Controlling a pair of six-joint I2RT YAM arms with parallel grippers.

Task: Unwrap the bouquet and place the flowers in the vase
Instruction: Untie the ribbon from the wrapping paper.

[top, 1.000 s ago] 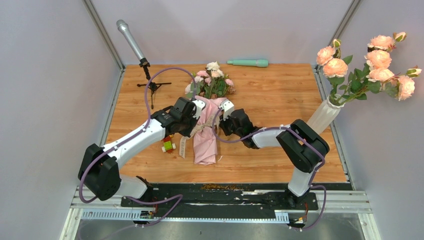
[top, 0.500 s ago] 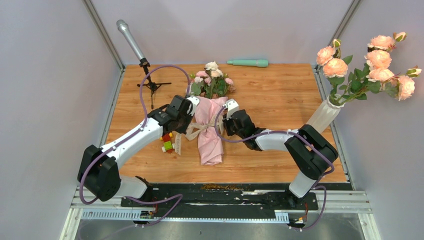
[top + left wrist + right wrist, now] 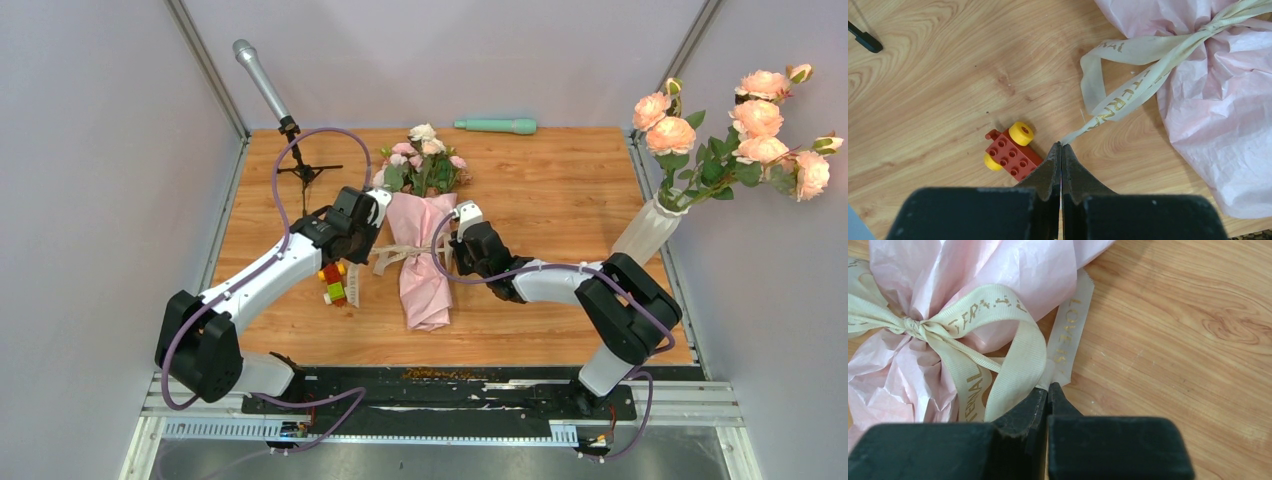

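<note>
- left gripper [image 3: 1061, 146] — jaws pinched shut partway along the ribbon [image 3: 1128, 90]'s left tail
- bouquet [image 3: 424, 262] lies flat between both grippers, long axis near-to-far, knot midway along it, nearer the right gripper
- right gripper [image 3: 1048, 388] — clamped shut on the right tail
- vase [image 3: 648, 232] far right, well apart

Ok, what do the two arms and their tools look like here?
The left arm and right arm match: white links, bulky black joints, a purple cable looped along each. Left tool and right tool have black wedge fingers tapering to thin tips.
</note>
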